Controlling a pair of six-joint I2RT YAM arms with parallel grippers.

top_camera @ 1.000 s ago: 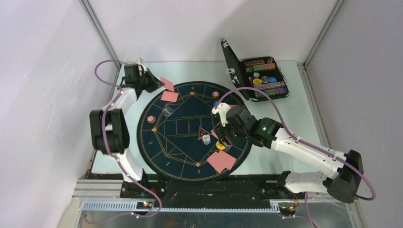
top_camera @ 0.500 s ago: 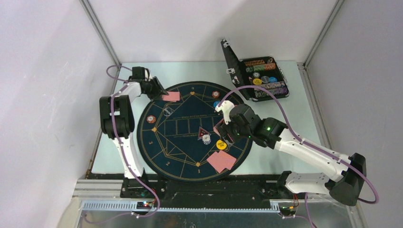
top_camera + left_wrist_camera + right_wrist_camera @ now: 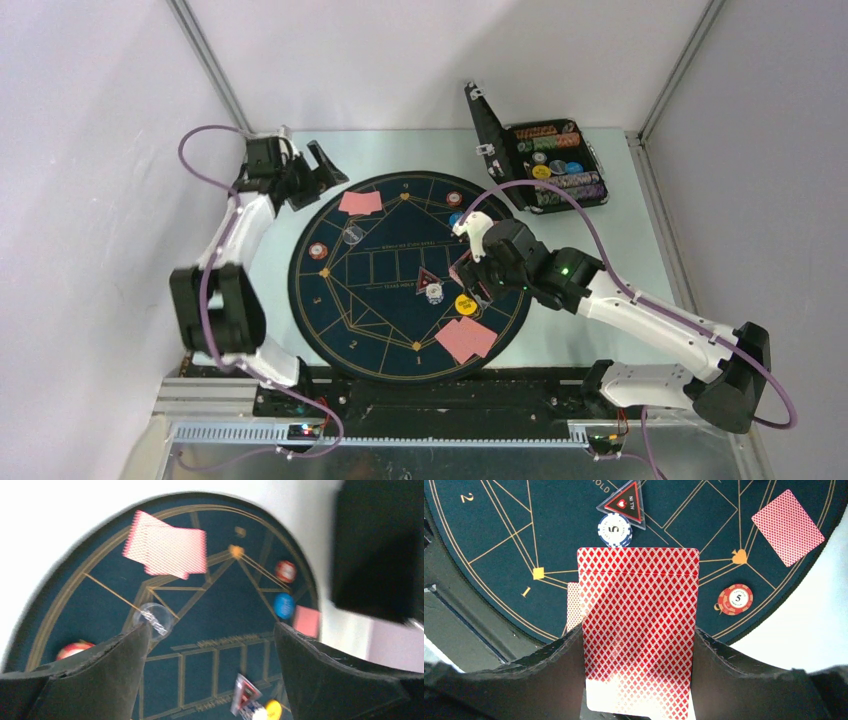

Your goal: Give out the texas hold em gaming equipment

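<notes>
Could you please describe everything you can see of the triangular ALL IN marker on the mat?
The triangular marker is a small flat piece with rounded corners. A clear, plastic-looking rim surrounds a black face edged in red, which bears a red heart and the words ALL IN. It lies flat near the middle of the dark-blue mat, and nothing grips it. A white-and-blue chip marked 5 sits right against one edge; whether the two overlap is unclear.

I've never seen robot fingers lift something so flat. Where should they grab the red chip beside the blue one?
Likely its rim, from above: the red chip lies flat on the mat, so only opposite edges offer a pinch. Keep clear of the blue chip.
</notes>
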